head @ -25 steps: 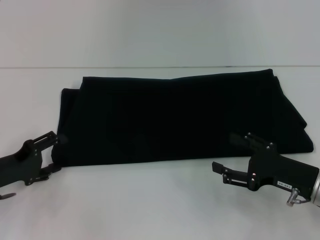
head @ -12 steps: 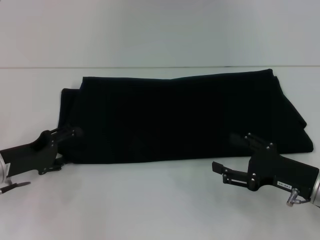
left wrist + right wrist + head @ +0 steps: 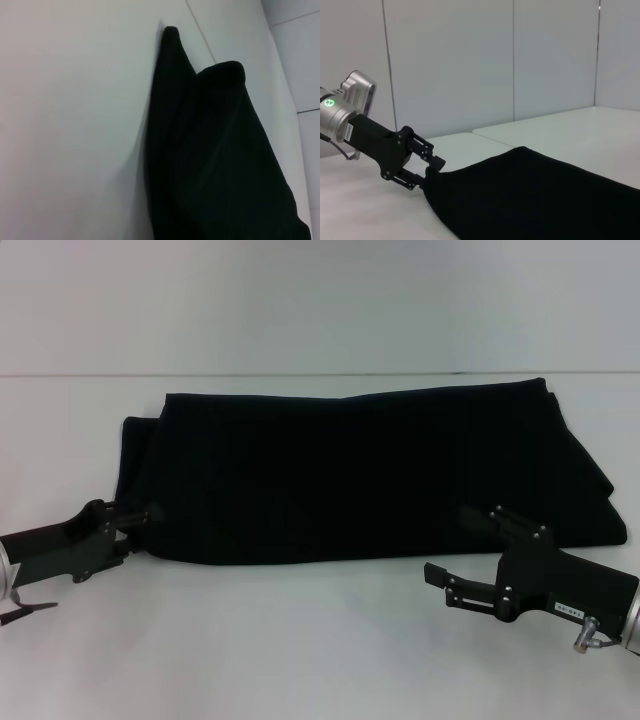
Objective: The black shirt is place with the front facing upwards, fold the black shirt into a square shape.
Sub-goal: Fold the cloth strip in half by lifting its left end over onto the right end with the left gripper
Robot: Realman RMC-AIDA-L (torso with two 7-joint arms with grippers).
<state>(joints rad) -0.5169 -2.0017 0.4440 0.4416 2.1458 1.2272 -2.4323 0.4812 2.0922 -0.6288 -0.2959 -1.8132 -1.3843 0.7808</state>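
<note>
The black shirt (image 3: pixel 360 470) lies as a long folded band across the white table, with no lettering showing. My left gripper (image 3: pixel 128 520) is at its near-left corner, closing on the cloth. The right wrist view shows that gripper (image 3: pixel 426 172) with the shirt (image 3: pixel 535 195) drawn to a point between its fingers. In the left wrist view the shirt (image 3: pixel 215 160) rises in a bunched ridge. My right gripper (image 3: pixel 458 545) hovers open at the shirt's near-right edge, holding nothing.
The white table (image 3: pixel 300 660) stretches bare in front of the shirt and between the two arms. Its far edge meets a pale wall (image 3: pixel 320 300) just behind the shirt.
My left gripper moved in to the shirt's near-left corner. That corner no longer lies flat where it was. The right arm has not moved.
</note>
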